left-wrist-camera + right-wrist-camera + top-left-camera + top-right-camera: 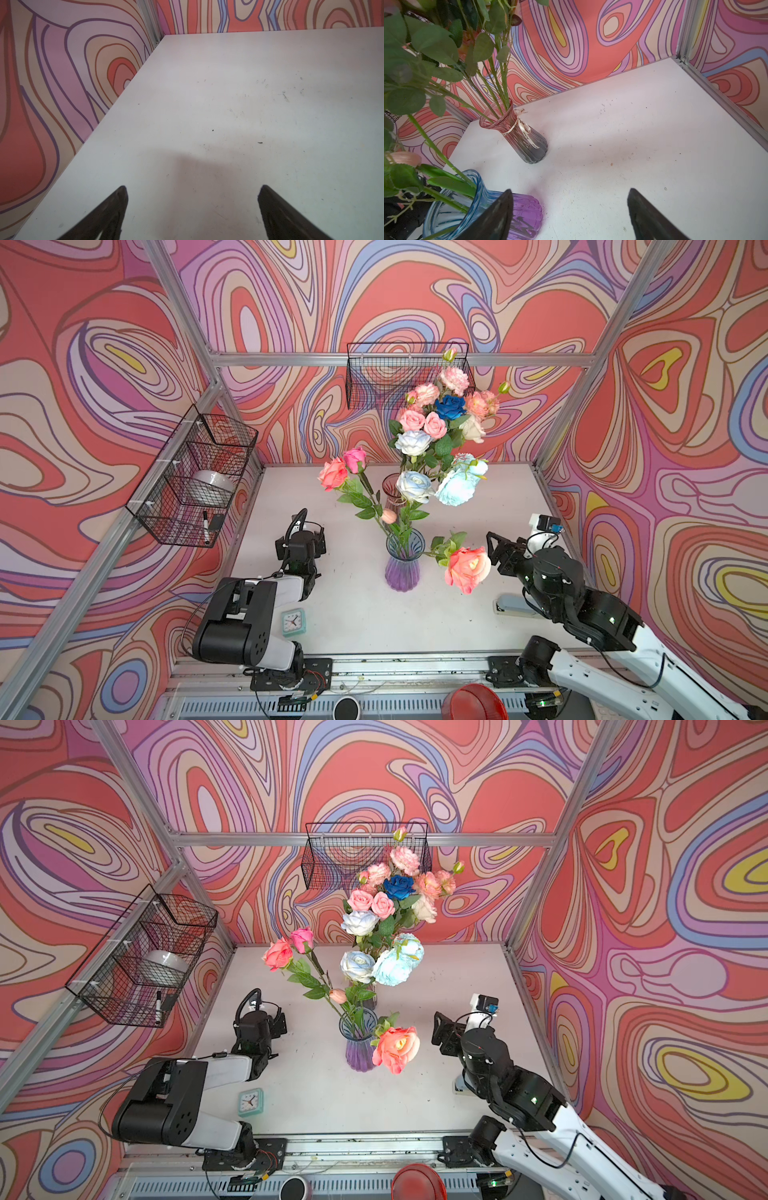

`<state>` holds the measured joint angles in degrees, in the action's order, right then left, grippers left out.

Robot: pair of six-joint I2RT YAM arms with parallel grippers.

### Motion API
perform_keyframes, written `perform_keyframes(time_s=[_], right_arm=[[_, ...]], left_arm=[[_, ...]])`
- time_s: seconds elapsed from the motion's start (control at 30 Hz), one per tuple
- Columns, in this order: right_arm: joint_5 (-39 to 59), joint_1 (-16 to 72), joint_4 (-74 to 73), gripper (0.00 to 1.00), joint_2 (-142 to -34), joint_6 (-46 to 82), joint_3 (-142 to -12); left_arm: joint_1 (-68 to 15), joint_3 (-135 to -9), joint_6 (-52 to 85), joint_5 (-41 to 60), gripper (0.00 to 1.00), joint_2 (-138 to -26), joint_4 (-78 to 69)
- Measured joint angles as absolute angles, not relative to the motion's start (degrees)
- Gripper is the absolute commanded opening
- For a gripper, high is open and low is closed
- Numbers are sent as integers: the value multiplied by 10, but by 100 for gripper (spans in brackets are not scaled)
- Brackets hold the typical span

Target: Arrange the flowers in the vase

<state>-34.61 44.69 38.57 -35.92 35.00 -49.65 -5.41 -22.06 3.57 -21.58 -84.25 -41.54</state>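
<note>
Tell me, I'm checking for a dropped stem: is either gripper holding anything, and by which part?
Nothing is held. The left gripper is open over the white table; the right gripper is open beside the blue-and-purple glass vase.

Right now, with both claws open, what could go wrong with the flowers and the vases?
1. The peach rose hangs outside the rim of the blue-purple vase, so its heavy head may pull the stem out or tip the vase.
2. The open right claw is close beside that vase; a careless move could knock it.
3. The coral and pink roses lean far to the other side and might shift.
</note>
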Motion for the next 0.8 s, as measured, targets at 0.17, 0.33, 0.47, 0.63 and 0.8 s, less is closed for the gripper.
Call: perform_keyframes(time_s=[0.17,0.33,0.47,0.63,0.8], right_arm=[[-365,447,386,98,-367,357,-495],[-396,447,393,98,-371,371,-495],[-419,447,402,98,-390,373,-495],[-464,446,371,98,-425,360,-476],[-491,412,283,98,-499,300,-457]], left_arm=[[-20,-223,36,-157,100,-851,-435],[-15,-209,34,-124,100,-879,-487],[-15,-205,36,-122,100,-879,-500],[-15,-204,36,-116,100,-880,-506],[-15,-205,34,-103,100,-880,-506]])
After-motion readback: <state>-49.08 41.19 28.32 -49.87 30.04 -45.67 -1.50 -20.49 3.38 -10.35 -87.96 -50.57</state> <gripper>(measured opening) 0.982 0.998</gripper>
